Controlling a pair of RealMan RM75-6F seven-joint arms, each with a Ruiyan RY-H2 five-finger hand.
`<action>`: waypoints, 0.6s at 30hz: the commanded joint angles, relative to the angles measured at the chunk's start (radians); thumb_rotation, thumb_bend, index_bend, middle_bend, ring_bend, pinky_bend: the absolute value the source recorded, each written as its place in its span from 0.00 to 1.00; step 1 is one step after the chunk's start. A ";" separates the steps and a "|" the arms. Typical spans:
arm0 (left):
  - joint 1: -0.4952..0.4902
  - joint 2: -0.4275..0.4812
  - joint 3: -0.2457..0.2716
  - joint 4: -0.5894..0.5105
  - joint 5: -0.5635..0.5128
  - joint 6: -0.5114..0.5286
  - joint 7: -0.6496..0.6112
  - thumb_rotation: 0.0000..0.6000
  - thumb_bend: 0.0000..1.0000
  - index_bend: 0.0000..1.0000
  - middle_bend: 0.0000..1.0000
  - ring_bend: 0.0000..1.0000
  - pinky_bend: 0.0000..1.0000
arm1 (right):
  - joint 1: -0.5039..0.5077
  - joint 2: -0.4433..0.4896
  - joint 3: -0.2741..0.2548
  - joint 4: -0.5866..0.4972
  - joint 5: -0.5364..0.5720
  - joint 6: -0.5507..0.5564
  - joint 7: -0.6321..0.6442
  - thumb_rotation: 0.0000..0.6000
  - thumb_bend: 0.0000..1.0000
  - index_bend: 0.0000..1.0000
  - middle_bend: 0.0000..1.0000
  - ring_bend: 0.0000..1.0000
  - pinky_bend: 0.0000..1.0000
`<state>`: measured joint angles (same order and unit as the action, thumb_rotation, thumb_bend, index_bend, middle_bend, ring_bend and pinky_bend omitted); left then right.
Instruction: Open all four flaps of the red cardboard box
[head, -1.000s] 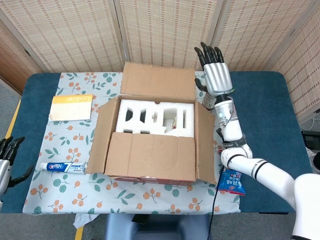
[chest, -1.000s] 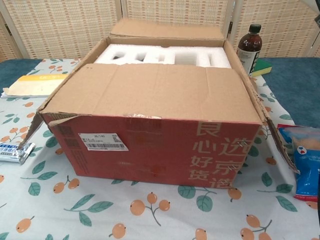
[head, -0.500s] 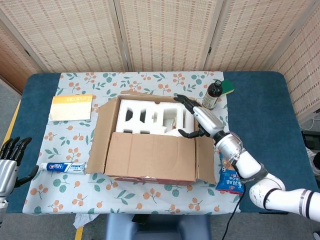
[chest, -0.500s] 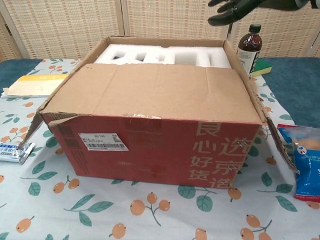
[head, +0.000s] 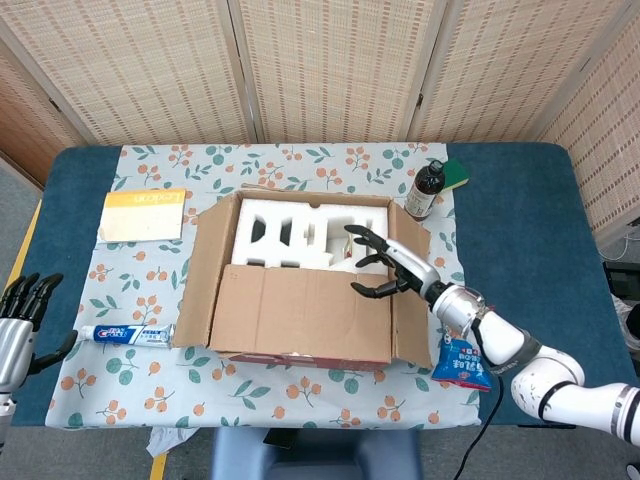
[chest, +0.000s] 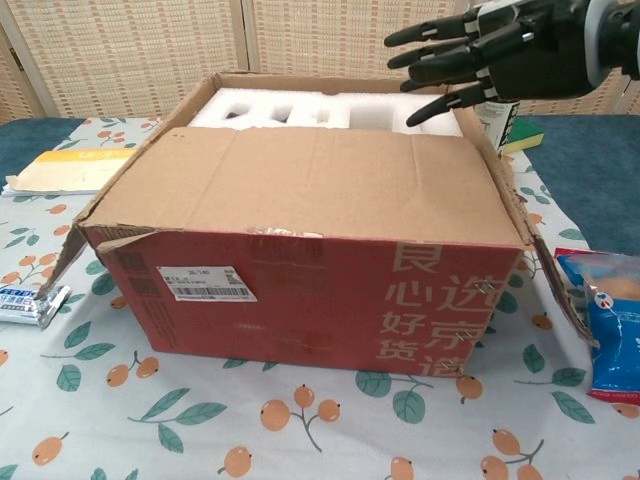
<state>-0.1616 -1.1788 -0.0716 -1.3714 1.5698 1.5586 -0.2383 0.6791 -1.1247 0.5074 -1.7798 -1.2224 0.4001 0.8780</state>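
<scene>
Fingers spread and holding nothing, the right hand (head: 385, 268) hangs above the near flap (head: 305, 313) of the red cardboard box (chest: 300, 295), by its right-hand end, probably because this flap is the one lying flat over the opening and needs lifting outward. The box sits mid-worktop on the patterned cloth (head: 300, 395), white foam insert (head: 300, 235) showing behind the flap; its side flaps stand out. The left hand (head: 20, 320) waits at the worktop's near left corner, fingers apart and empty, beside the toothpaste tube (head: 127, 334).
</scene>
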 joint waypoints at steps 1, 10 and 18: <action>0.000 0.002 0.001 0.000 0.002 0.001 -0.007 1.00 0.40 0.00 0.14 0.02 0.00 | 0.004 -0.028 0.002 0.030 -0.031 -0.020 0.047 1.00 0.40 0.00 0.00 0.00 0.23; -0.001 0.004 0.002 0.004 0.001 -0.004 -0.014 1.00 0.40 0.00 0.14 0.02 0.00 | 0.012 -0.040 -0.027 0.043 -0.107 -0.024 0.109 1.00 0.40 0.00 0.00 0.00 0.23; -0.004 0.003 0.000 0.000 -0.001 -0.006 -0.005 1.00 0.40 0.00 0.14 0.02 0.00 | -0.005 -0.008 -0.053 0.000 -0.178 0.034 0.163 1.00 0.40 0.00 0.00 0.00 0.25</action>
<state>-0.1652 -1.1761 -0.0716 -1.3716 1.5685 1.5526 -0.2433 0.6790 -1.1403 0.4591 -1.7717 -1.3898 0.4242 1.0344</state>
